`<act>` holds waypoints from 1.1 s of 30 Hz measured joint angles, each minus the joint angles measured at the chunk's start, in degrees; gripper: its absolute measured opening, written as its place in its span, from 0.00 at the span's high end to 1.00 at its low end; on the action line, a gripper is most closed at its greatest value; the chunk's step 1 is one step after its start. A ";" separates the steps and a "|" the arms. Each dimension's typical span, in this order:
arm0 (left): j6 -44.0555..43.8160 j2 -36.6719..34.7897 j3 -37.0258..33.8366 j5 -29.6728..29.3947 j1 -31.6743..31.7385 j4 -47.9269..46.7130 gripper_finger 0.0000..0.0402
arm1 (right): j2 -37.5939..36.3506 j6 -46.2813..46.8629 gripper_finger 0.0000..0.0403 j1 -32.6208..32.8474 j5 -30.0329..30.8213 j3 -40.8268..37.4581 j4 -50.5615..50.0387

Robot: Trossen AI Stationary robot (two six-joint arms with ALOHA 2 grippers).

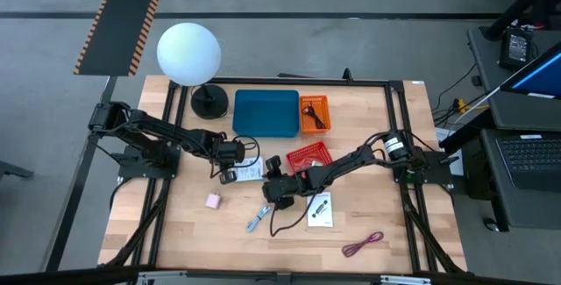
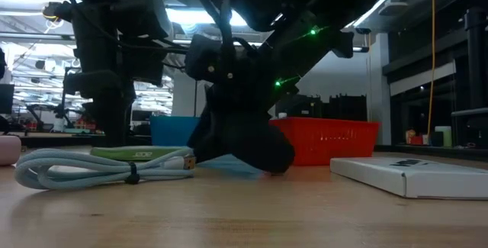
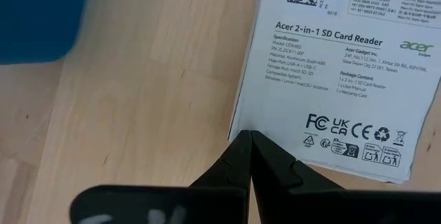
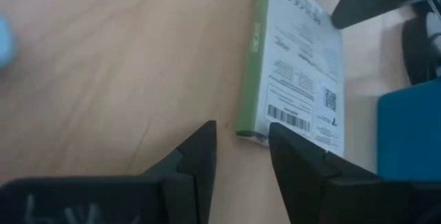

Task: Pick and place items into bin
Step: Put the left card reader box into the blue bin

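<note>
A white printed card box with a green edge (image 1: 250, 169) lies flat on the table between my two grippers. In the left wrist view my left gripper (image 3: 249, 134) is shut, with its tips at the card's corner (image 3: 241, 124). My right gripper (image 4: 241, 133) is open, and the card's green-edged corner (image 4: 249, 124) lies just ahead of the gap between its fingers. Also lying on the table are a second white card (image 1: 321, 210), a pink cube (image 1: 212, 200), a light blue cable (image 1: 257, 217), a black cable (image 1: 280, 224) and a maroon cable (image 1: 364, 244). The blue bin (image 1: 266, 112) stands farther back. My left gripper's shut fingertips (image 3: 238, 148) come slanting down onto the corner of the white card (image 3: 241, 124), which lies flat on the table. I cannot tell whether they touch it.
A white globe lamp (image 1: 188, 53) on a black base (image 1: 209, 101) stands left of the blue bin. An orange tray (image 1: 314, 114) and a red basket (image 1: 308, 155) sit to the bin's right. Bare wood lies toward the near edge.
</note>
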 joint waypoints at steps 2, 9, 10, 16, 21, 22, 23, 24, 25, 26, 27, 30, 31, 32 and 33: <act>-0.30 0.00 0.00 0.14 0.00 0.00 0.99 | 0.71 0.08 0.68 -0.02 0.22 0.15 0.82; -0.72 0.00 0.00 0.49 0.00 0.13 1.00 | 2.13 0.15 0.68 -0.02 1.37 0.28 1.32; -0.75 0.00 0.00 0.67 0.00 0.14 1.00 | 2.15 0.12 0.68 -0.02 1.40 0.26 1.28; -0.90 0.00 0.00 1.68 0.00 0.20 0.99 | 2.06 -3.06 0.68 0.79 4.65 2.44 -1.60; -1.27 0.00 0.00 1.66 0.00 0.15 0.99 | 2.63 -4.13 0.68 1.46 6.14 7.37 -10.88; -1.28 0.00 0.00 1.66 0.00 0.15 0.99 | 2.66 -4.18 0.68 1.46 6.14 7.96 -12.22; -1.30 0.00 0.00 1.64 0.00 0.13 1.00 | 2.66 -4.11 0.68 1.55 6.09 8.32 -12.80; -1.36 0.00 0.00 1.66 0.00 0.13 1.00 | 2.62 -3.90 0.68 1.61 6.11 8.48 -12.75; -1.36 0.00 0.00 1.66 0.00 0.11 1.00 | 2.58 -3.78 0.68 1.68 6.30 8.52 -12.66; -1.36 0.00 0.00 1.64 0.00 0.11 0.99 | 2.57 -3.73 0.68 1.79 6.76 8.52 -12.68; -1.36 0.02 0.00 1.64 0.00 0.12 0.99 | 2.71 -3.63 0.68 1.81 7.10 8.52 -12.65; -1.36 0.00 0.00 1.64 0.00 0.11 1.00 | 2.96 -3.41 0.68 1.88 7.96 8.52 -12.61; -1.36 0.01 0.00 1.68 0.02 0.13 1.00 | 2.96 -3.39 0.68 1.88 8.01 8.48 -12.41; -1.35 0.00 0.00 1.85 0.10 0.11 1.00 | 2.96 -3.39 0.68 1.88 8.04 8.45 -12.21; -1.34 0.00 -0.01 2.19 0.24 0.12 0.99 | 2.96 -3.41 0.68 1.88 8.04 8.39 -12.25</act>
